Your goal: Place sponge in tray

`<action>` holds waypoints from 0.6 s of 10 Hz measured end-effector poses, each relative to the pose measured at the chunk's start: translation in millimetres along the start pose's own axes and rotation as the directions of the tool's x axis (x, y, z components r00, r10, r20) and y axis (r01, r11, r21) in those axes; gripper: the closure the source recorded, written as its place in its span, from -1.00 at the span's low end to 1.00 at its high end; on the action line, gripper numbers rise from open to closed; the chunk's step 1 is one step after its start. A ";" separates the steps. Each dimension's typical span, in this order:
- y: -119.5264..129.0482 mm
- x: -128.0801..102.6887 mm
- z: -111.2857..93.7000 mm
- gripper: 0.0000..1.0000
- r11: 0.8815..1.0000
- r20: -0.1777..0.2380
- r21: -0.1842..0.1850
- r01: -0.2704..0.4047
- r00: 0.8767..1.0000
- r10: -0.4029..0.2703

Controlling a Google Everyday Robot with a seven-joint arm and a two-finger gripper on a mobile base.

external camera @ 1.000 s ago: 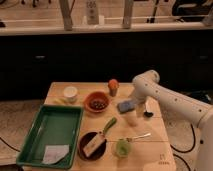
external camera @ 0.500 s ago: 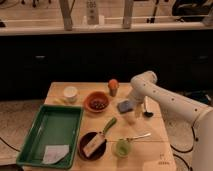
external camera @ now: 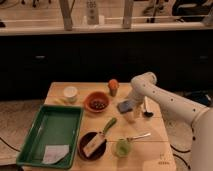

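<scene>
The claw (external camera: 131, 114) is hanging over the right half of the tabletop with its jaws spread, holding nothing, just beside the sponge (external camera: 125, 105). It appears to be lining up for the grasp. Next it is going to need to close across the sponge's short side and carry it to the tray (external camera: 55, 125) at the near left corner. The sponge is lying flat, its long axis running roughly left to right and tipping slightly toward the far right corner.
</scene>
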State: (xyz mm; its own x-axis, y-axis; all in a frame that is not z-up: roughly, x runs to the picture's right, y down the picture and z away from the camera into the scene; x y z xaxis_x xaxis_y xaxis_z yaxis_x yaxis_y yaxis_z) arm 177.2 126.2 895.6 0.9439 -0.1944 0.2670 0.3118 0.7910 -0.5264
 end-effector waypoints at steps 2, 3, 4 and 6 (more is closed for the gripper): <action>-0.1 1.0 2.1 -0.60 1.000 0.008 -0.003 0.000 1.000 0.000; -0.8 1.0 2.9 -0.60 1.000 0.013 -0.002 0.000 1.000 0.000; -1.0 1.2 4.2 -0.60 1.000 0.018 -0.004 -0.001 1.000 0.001; -1.8 1.8 6.6 -0.60 1.000 0.028 -0.005 -0.002 1.000 0.003</action>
State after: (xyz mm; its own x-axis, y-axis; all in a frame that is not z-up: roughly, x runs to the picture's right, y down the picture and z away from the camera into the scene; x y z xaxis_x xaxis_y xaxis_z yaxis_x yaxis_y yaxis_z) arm 177.6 128.3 902.4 0.9413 -0.1762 0.2879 0.3100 0.7887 -0.5308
